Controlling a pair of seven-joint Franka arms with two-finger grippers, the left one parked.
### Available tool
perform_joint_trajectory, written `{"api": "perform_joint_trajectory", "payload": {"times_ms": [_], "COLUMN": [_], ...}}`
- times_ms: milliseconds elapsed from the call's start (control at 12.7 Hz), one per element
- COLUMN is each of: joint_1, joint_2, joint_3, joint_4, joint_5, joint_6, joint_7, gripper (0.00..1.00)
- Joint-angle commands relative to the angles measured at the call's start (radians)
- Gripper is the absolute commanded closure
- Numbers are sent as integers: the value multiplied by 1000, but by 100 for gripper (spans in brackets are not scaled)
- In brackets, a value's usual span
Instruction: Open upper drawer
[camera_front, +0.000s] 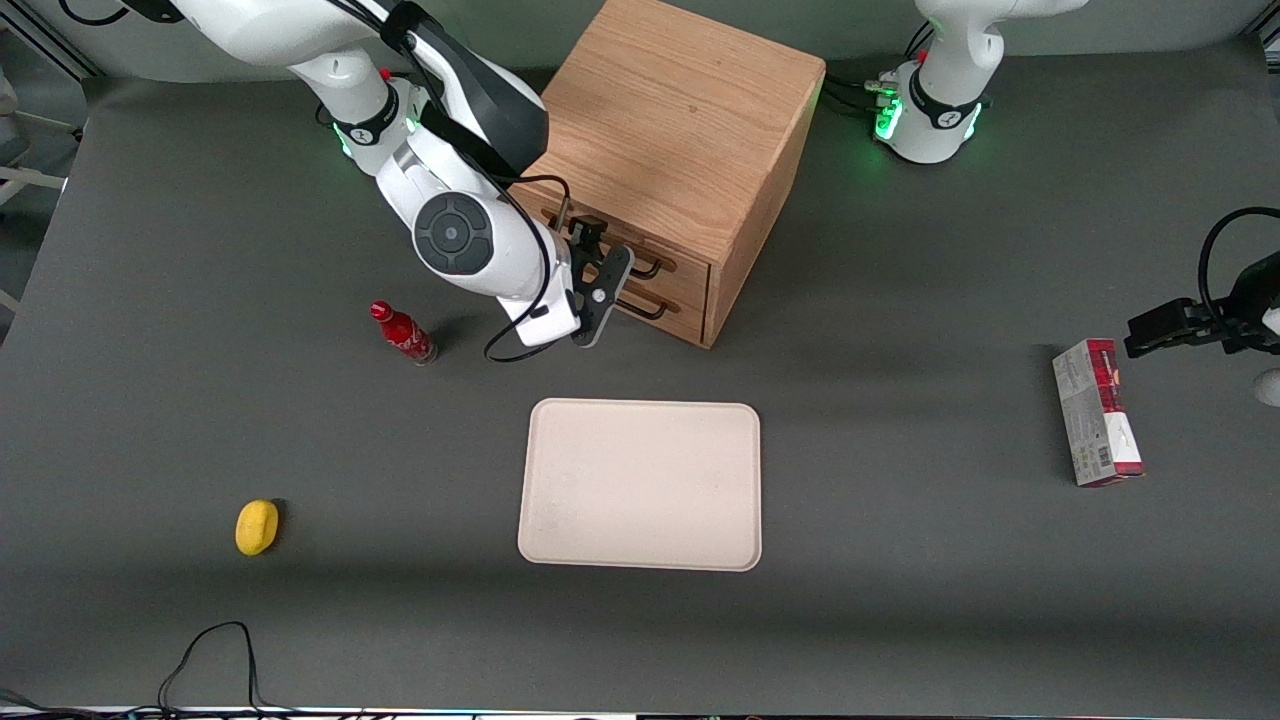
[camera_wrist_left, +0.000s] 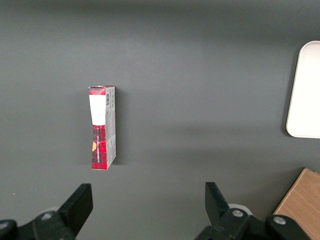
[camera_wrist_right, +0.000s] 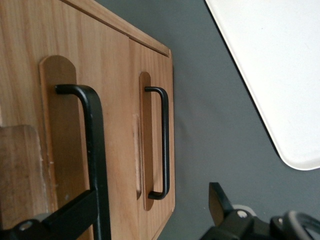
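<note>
The wooden cabinet (camera_front: 680, 110) stands at the middle of the table, far from the front camera. Its upper drawer (camera_front: 655, 258) (camera_wrist_right: 115, 100) is light oak with a long black wire pull (camera_wrist_right: 94, 140). Under it is the bottom drawer (camera_wrist_right: 152, 65) with a matching pull (camera_wrist_right: 165, 140). My right gripper (camera_front: 590, 248) (camera_wrist_right: 154, 194) hangs open right in front of the drawer fronts. One finger (camera_wrist_right: 75, 212) reaches the upper pull and crosses it. The other finger (camera_wrist_right: 219, 200) is out over the grey table. Nothing is clamped between them.
A beige tray (camera_front: 640, 485) (camera_wrist_right: 270, 60) lies nearer the front camera than the cabinet. A small red bottle (camera_front: 403, 333) stands beside my arm. A yellow fruit (camera_front: 257, 526) lies toward the working arm's end, and a red and white box (camera_front: 1097, 412) (camera_wrist_left: 102, 127) toward the parked arm's.
</note>
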Motion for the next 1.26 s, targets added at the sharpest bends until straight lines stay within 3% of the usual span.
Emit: {"api": "perform_joint_trajectory", "payload": {"times_ms": [0,395,632,1026,1184], "joint_1": [1,-1,-4,-5,-5], "joint_2": [3,9,29,103,173], "joint_3": [33,30,22,-65,-96], "joint_4": [-10,-11,2,175,303], "joint_5": [9,-8,-116,-130,-182], "joint_6": [20,15,13,-60,-135], "joint_7": [29,17,-4,-124,-182], "gripper": [0,0,0,0,0]}}
